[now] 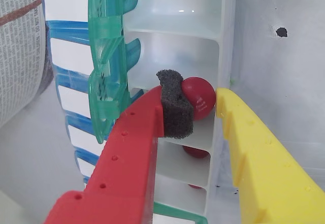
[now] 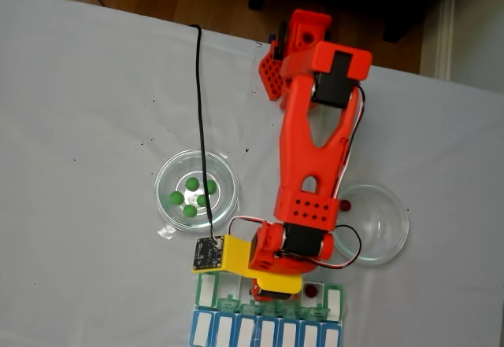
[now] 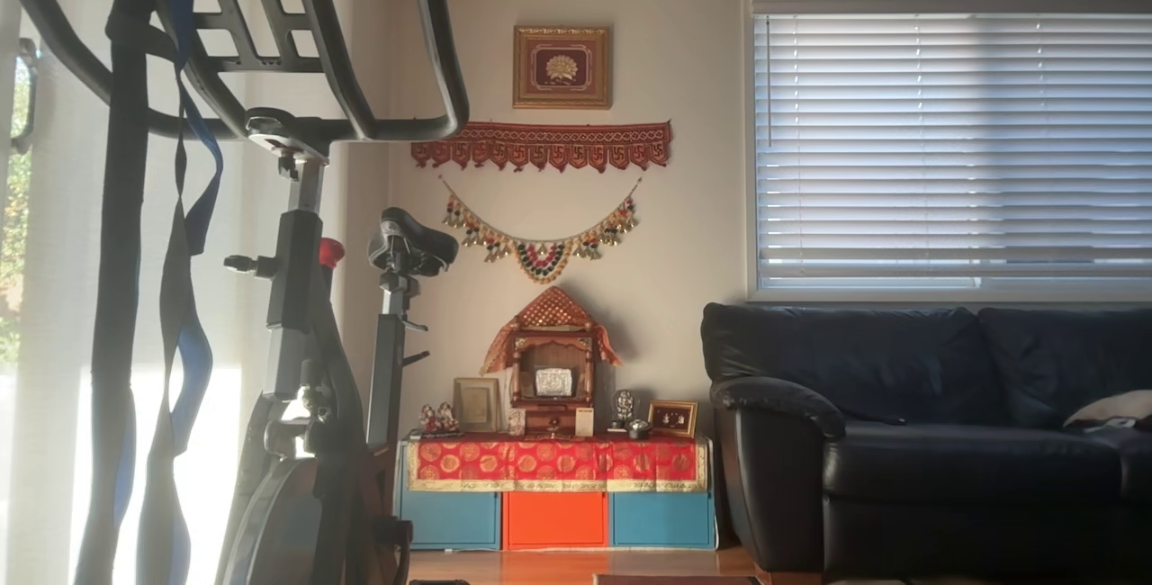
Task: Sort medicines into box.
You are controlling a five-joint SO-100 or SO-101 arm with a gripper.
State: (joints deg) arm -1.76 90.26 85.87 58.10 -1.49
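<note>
In the wrist view my gripper (image 1: 200, 103) is shut on a dark red pill (image 1: 200, 94), pinched between the foam pad on the red finger (image 1: 175, 109) and the yellow finger (image 1: 254, 153). It hangs over an open white compartment of the box (image 1: 223, 31), whose green lids (image 1: 106, 56) stand raised. Two more red pills (image 1: 195, 152) lie in the compartments below it. In the fixed view the gripper (image 2: 264, 288) is over the box (image 2: 206, 288) at the table's near edge, and one red pill (image 2: 313, 289) shows in a compartment. Several green pills (image 2: 189, 193) lie in the left dish. One red pill (image 2: 345, 204) is in the right dish.
Two clear glass dishes (image 2: 167, 175) (image 2: 394, 225) flank the arm (image 2: 315, 142) on a white cloth. A black cable (image 2: 200, 111) runs across the left dish to the wrist camera. Newspaper (image 1: 20, 41) lies beside the box's blue row (image 2: 260, 333). The other view shows a room with a sofa (image 3: 927, 441).
</note>
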